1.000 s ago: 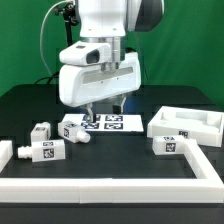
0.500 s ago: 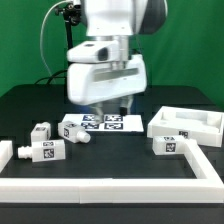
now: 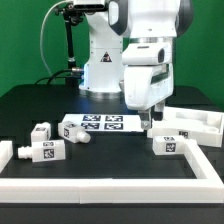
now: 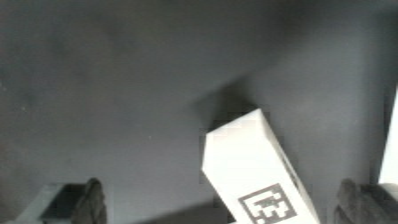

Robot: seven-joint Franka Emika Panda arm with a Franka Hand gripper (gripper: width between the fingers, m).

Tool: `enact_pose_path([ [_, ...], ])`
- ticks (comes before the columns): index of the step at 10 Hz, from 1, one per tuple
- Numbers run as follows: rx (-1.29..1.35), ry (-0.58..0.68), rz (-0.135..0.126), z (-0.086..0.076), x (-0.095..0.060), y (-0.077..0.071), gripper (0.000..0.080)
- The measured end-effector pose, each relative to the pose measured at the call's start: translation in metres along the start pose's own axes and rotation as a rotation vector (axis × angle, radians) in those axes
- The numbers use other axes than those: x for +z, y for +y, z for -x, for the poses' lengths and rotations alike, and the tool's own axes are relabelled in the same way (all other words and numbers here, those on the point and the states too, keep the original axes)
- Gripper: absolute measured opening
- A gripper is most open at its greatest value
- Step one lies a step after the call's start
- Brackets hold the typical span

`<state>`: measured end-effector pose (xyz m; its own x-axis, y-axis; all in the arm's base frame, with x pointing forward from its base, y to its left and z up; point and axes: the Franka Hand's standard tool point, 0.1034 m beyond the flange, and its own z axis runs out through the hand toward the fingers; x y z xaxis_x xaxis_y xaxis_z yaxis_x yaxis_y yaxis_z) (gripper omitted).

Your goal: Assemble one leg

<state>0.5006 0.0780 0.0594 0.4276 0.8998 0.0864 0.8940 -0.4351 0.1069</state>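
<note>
Leg (image 3: 168, 144) lies just toward the exterior view's right of the raised gripper (image 3: 149, 119), whose jaws are open.

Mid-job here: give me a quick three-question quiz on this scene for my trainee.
1. Which is the gripper hovering nearest? A) the leg beside the panel; B) the marker board; C) the border rail.
2. How many legs show in the exterior view?
3. True or false: the gripper is shut on a leg.
Key: 1 A; 2 four; 3 false, it is open and holds nothing.
</note>
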Motion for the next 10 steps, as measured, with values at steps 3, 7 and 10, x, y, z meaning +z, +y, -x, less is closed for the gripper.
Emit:
enact_pose_path([
  [3,-0.008,0.006,-0.006,-0.011,0.009,-0.005,0.0649],
  [7,-0.008,0.021,-0.031,-0.019,0.045,-0.018,0.0649],
  [10,-0.002,0.027,-0.034,-0.024,0.052,-0.023,0.0649],
])
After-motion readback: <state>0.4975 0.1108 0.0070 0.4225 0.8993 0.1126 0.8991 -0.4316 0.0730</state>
